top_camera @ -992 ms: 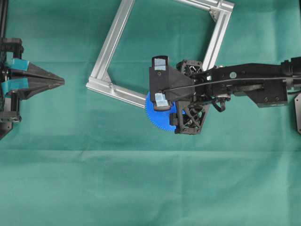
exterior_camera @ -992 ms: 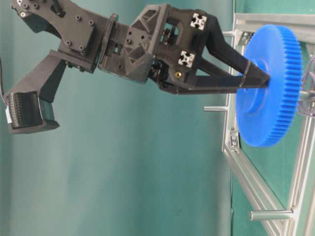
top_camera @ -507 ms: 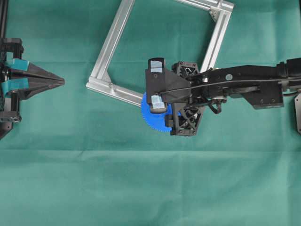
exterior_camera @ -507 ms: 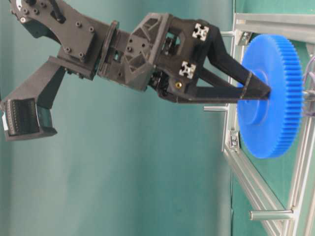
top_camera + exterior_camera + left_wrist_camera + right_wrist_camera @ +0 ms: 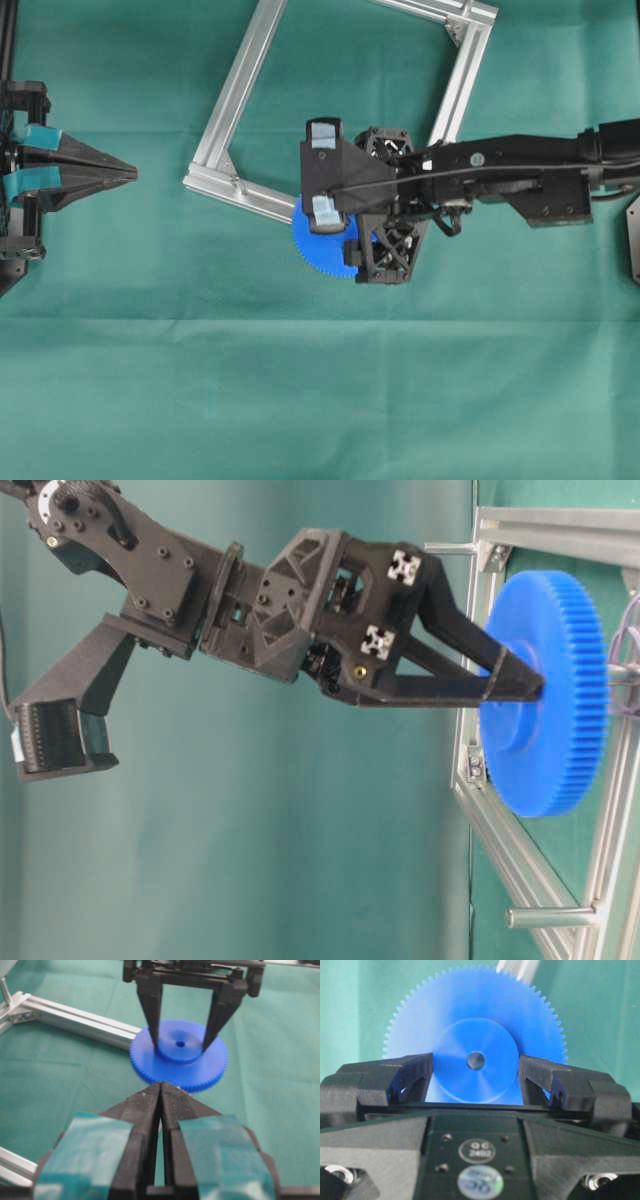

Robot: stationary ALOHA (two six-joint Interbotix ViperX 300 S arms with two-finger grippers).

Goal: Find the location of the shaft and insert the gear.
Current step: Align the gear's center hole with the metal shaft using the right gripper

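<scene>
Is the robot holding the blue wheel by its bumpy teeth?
No. The right gripper pinches the gear by the raised round middle part, and the toothed rim is untouched.

Premises appeared to be a robotics lab: worktop [image 5: 200,390] draped in green cloth, bare aluminium frame [image 5: 240,90], two black robot arms.

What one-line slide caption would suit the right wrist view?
Right gripper clamps the raised hub of the blue gear, its centre hole visible between the fingers, above green cloth.
</scene>
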